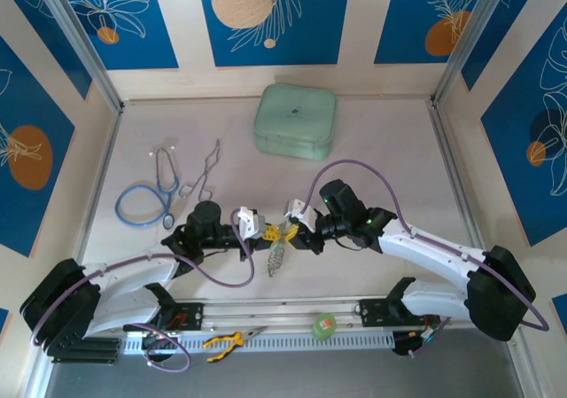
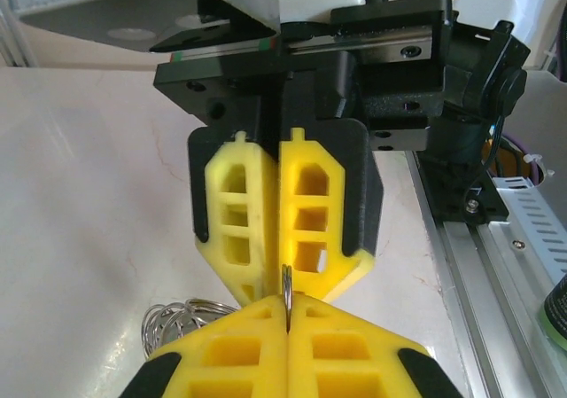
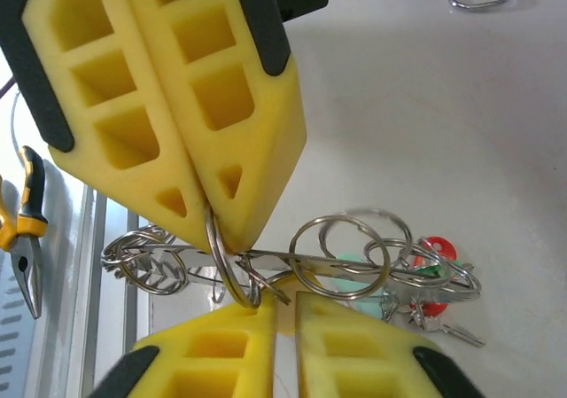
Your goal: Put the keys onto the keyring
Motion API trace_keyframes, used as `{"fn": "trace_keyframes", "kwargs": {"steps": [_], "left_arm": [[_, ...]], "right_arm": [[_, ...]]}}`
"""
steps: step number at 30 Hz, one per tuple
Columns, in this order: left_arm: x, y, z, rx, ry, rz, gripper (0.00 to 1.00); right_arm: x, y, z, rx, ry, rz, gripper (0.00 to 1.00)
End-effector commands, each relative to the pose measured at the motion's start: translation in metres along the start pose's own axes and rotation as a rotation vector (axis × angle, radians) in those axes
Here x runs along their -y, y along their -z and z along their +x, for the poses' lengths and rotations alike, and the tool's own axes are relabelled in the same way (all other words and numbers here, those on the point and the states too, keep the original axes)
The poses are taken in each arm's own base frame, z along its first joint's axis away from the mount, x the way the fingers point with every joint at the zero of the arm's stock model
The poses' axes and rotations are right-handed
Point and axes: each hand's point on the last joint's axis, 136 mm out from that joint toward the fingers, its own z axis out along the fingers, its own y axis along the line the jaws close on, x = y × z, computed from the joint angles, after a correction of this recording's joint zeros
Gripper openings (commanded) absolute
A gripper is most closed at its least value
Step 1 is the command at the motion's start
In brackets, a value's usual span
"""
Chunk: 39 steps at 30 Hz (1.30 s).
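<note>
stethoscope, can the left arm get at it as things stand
Probably not yet. Nothing stands between the left arm and the stethoscope, but the left jaws are shut on a ring of the keyring, so it would likely have to let go first.

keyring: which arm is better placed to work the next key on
Right, likely. The left fingers are shut on a loop of the keyring, so that arm is the holder. The right fingers meet them tip to tip, and the red and green keys lie close by.
</note>
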Motion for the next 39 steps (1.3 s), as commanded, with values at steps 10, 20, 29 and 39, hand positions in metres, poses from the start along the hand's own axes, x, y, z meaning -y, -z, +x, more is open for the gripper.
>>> {"fn": "trace_keyframes", "kwargs": {"steps": [10,20,29,39], "left_arm": [[0.007,0.000,-0.014,0.074,-0.034,0.033,0.00],[0.007,-0.001,-0.015,0.075,-0.030,0.033,0.00],[0.007,0.000,-0.012,0.066,-0.035,0.030,0.00],[0.010,0.001,-0.013,0.078,-0.042,0.040,0.00]], "right_arm": [[-0.011,0.021,-0.018,0.124,0.063,0.008,0.29],[-0.012,0.015,-0.026,0.134,0.079,-0.020,0.16],[-0.011,0.016,-0.020,0.102,0.086,-0.010,0.18],[-0.001,0.014,0.011,0.075,0.068,0.072,0.35]]}}
